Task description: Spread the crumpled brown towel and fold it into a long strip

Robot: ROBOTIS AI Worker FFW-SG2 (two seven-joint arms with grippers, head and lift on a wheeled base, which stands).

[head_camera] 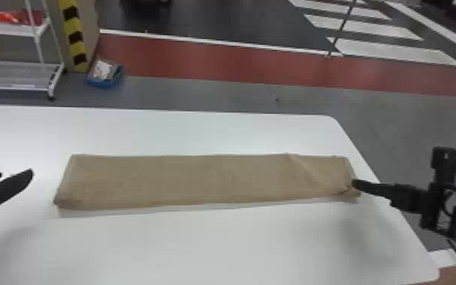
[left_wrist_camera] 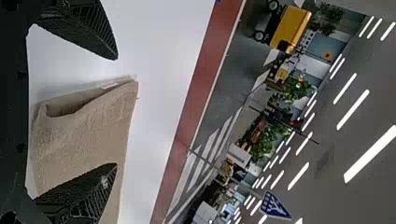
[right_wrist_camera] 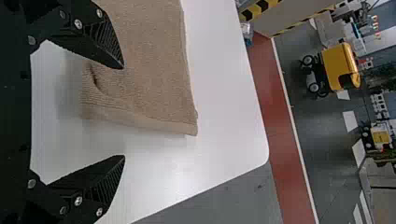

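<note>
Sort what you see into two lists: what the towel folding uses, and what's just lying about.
Belongs to the job:
- brown cloth towel
- smooth white table
- black left gripper
- black right gripper

Just lying about:
- white metal shelf rack
- blue open box
- yellow wheeled cart

One brown towel [head_camera: 208, 180] is lying on one white table [head_camera: 200, 132]. Two black grippers [head_camera: 16, 173] are showing four fingers [right_wrist_camera: 105, 184] altogether. One white wheeled rack [head_camera: 11, 74], one blue bin [head_camera: 106, 82] and one blue sign [left_wrist_camera: 273, 205] are also appearing.
</note>
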